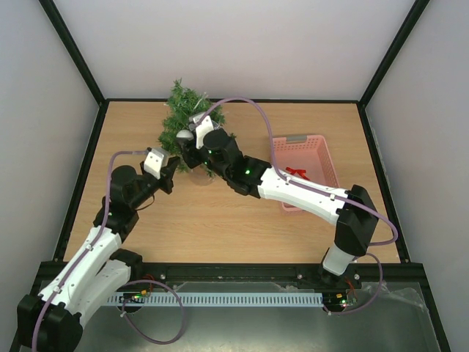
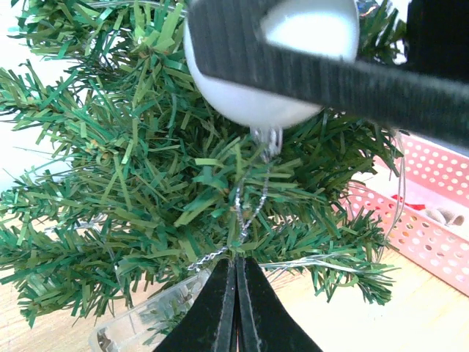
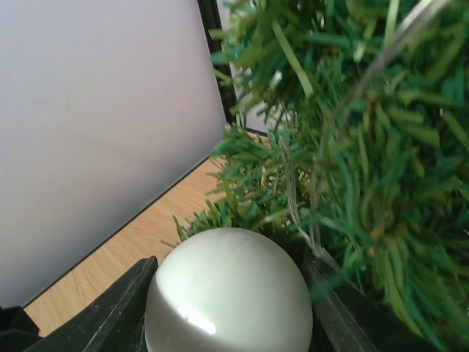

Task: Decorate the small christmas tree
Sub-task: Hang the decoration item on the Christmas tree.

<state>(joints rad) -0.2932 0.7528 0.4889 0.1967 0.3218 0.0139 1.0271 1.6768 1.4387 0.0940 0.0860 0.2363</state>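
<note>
The small christmas tree (image 1: 183,106) stands at the back of the table, left of centre, and its green branches (image 2: 110,183) fill the left wrist view. My right gripper (image 1: 187,139) reaches in from the right and is shut on a white ball ornament (image 3: 227,293), held against the tree's front branches (image 3: 352,169). From the ball's cap (image 2: 267,136) a silver string (image 2: 245,213) runs down to my left gripper (image 2: 236,258). That gripper is shut on the string, low by the tree's base (image 1: 173,170).
A pink basket (image 1: 322,158) sits at the right of the table with a red item (image 1: 297,172) inside; its perforated wall (image 2: 432,213) lies well to the right of the tree. A clear plastic dish (image 2: 132,323) holds the tree's foot. Black frame rails border the table.
</note>
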